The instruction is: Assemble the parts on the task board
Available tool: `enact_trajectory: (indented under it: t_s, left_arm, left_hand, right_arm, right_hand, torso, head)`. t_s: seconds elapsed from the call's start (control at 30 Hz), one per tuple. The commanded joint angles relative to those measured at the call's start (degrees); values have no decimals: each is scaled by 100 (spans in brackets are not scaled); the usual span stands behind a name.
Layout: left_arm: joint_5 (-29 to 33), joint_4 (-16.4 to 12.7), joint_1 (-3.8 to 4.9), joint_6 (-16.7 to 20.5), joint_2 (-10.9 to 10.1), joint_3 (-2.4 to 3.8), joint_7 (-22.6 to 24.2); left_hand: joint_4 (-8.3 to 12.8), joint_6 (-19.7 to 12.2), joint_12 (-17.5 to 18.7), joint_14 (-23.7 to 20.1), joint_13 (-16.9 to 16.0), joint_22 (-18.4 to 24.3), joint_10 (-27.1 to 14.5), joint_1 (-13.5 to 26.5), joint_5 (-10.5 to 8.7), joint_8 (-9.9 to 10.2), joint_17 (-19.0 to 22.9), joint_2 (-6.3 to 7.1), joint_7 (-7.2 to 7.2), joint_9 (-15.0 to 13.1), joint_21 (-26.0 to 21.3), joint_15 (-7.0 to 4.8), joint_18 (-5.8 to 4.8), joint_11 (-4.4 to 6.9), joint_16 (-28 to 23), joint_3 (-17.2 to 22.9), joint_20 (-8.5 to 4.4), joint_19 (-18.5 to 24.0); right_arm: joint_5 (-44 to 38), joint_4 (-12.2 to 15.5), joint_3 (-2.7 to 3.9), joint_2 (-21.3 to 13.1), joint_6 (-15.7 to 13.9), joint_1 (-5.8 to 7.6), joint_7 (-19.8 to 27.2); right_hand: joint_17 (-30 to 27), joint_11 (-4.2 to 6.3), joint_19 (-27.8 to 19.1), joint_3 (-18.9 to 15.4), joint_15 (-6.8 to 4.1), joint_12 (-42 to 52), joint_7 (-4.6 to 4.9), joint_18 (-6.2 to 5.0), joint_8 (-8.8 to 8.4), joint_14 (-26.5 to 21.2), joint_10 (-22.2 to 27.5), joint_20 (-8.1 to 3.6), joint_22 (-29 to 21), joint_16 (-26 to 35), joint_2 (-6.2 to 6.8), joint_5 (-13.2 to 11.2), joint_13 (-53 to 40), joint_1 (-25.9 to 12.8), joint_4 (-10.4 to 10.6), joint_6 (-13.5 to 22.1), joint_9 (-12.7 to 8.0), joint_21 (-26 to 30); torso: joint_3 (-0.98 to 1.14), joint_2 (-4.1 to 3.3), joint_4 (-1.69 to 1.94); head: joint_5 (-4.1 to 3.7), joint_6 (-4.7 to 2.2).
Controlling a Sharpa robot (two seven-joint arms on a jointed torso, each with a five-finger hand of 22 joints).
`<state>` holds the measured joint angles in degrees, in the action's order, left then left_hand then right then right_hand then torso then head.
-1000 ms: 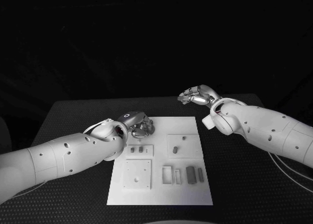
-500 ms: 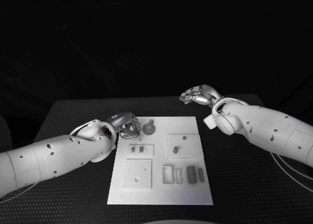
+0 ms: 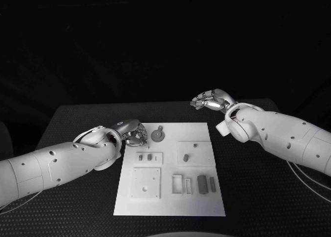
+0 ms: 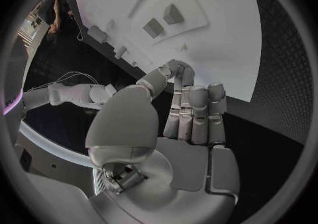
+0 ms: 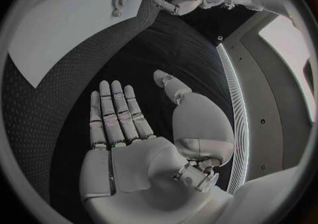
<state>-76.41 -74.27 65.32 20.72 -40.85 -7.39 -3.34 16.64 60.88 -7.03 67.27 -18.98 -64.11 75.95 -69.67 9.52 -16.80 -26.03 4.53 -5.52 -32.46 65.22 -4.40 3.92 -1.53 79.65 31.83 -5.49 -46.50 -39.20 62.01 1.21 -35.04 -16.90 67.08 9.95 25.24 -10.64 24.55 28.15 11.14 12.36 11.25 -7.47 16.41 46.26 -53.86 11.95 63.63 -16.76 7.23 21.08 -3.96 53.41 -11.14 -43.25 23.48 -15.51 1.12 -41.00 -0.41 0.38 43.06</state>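
left robot hand (image 3: 134,135) has drawn off the gear (image 3: 158,134) — fingers curled, empty; right robot hand (image 5: 132,128) spread flat.

The white task board (image 3: 201,202) lies flat at centre frame in the head view, long side running away from the camera. Near its top edge sits a round grey gear-like part (image 3: 158,135). Below it, two small upright parts (image 3: 144,158) stand in a raised square at left, one oval part (image 3: 185,158) in the square at right. Lower right, a dark rectangular block (image 3: 202,183) lies among narrow slots
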Motion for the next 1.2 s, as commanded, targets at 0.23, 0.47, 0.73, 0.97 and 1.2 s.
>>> enact_trajectory:
  t_s: [0.23,0.47,0.73,0.97,1.2]
  left_arm:
    - [73,-39,-22,-308,-10,-3,92]
    - [129,0,-66,-250,35,-6,109]
    - [-6,31,-89,-180,70,-11,111]
    - [-105,56,-89,-267,99,-11,66]
    - [-202,113,-89,-296,134,-16,9]
  left_hand:
    - [0,35,0,27,-21,5,68,-63,16,-11,10,-119,-1,0,0,-53,96,5,-25,27,-445,-56]
    - [1,35,5,28,-21,6,72,-61,10,-10,14,-121,-2,1,-3,-54,95,5,-29,25,-446,-57]
    - [3,33,12,30,-19,6,72,-65,7,-6,17,-126,-2,3,-5,-54,95,5,-33,28,-449,-60]
    - [4,30,18,31,-18,5,73,-68,4,-4,20,-125,-3,5,-5,-53,95,5,-35,29,-451,-62]
    - [4,29,28,22,-16,5,74,-71,2,-1,26,-123,-4,7,-12,-51,91,3,-44,30,-451,-56]
  right_arm:
    - [-9,7,3,-3,56,-1,42]
    - [-9,5,3,9,53,-2,44]
    - [-12,-2,3,9,50,-2,38]
    - [-16,3,3,8,49,-2,38]
    - [-16,7,3,5,51,-2,39]
  right_hand:
    - [-7,-6,-13,-18,-5,-34,149,95,24,-51,-37,-20,9,-13,-45,27,2,22,-6,31,-10,21]
    - [-8,-6,-13,-18,-4,-35,150,96,24,-51,-38,-20,13,-14,-46,28,2,23,-6,31,-11,24]
    - [-9,-6,-12,-18,-4,-36,150,97,25,-51,-38,-20,16,-14,-46,28,2,24,-7,31,-11,27]
    - [-10,-6,-11,-18,-4,-37,150,97,26,-51,-39,-21,19,-15,-45,28,2,25,-8,31,-12,30]
    - [-10,-6,-10,-18,-4,-38,150,98,26,-52,-40,-21,23,-16,-44,28,2,25,-8,31,-13,33]
  torso:
    - [10,-1,-2]
    - [7,-1,-3]
    - [9,-2,-12]
    - [9,0,-7]
    - [9,-1,-5]
  head:
    - [4,17]
    - [8,13]
    - [-4,7]
    - [-14,10]
    - [-2,15]
